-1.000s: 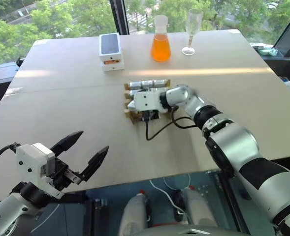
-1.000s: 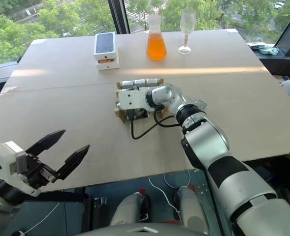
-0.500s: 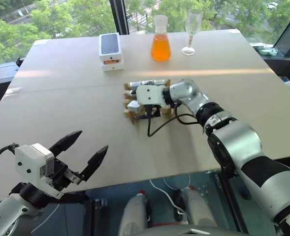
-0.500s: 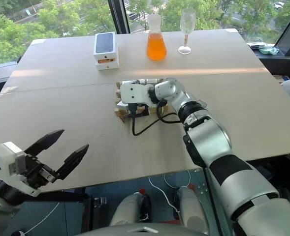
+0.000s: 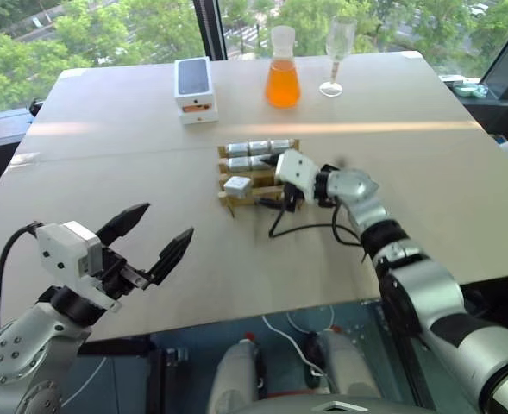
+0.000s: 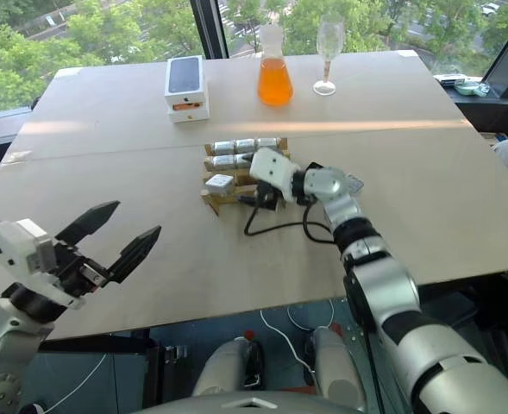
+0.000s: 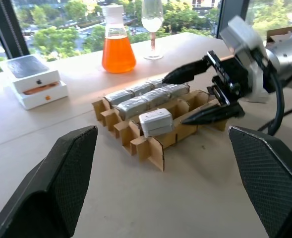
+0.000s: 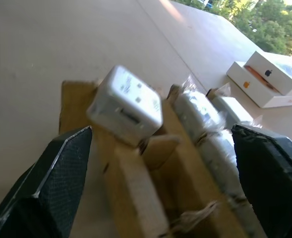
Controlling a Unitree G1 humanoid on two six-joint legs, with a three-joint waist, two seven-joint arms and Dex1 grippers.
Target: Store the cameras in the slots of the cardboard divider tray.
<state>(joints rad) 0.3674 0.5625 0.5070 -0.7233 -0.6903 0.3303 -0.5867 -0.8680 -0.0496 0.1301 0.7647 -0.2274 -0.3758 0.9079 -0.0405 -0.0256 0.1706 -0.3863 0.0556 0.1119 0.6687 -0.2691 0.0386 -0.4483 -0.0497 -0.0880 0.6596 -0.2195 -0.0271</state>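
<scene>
Here, at the near left edge of the table (image 5: 107,138), the left gripper (image 5: 150,241) hovers with its two black fingers spread wide and nothing between them, well apart from everything else. Farther back on the left sits a white phone box (image 5: 194,90) with a black top. Near the middle of the table lies the cardboard divider tray (image 5: 255,197), its slots walled by thin tan strips. Silver-grey cameras (image 5: 254,153) fill the two back rows, lying side by side. In the front row, one more camera (image 5: 236,184) sits in the leftmost slot, tilted and standing proud of the walls rather than fully sunk. Just right of the tray, the right gripper (image 7: 201,94) points in at it, fingers wide apart and holding nothing, one finger over the back rows and the other low by the front row. A black cable (image 5: 310,228) loops on the table beneath this arm. At the back stand a flask of orange liquid (image 5: 282,79) and, to its right, an empty glass (image 5: 336,53).
</scene>
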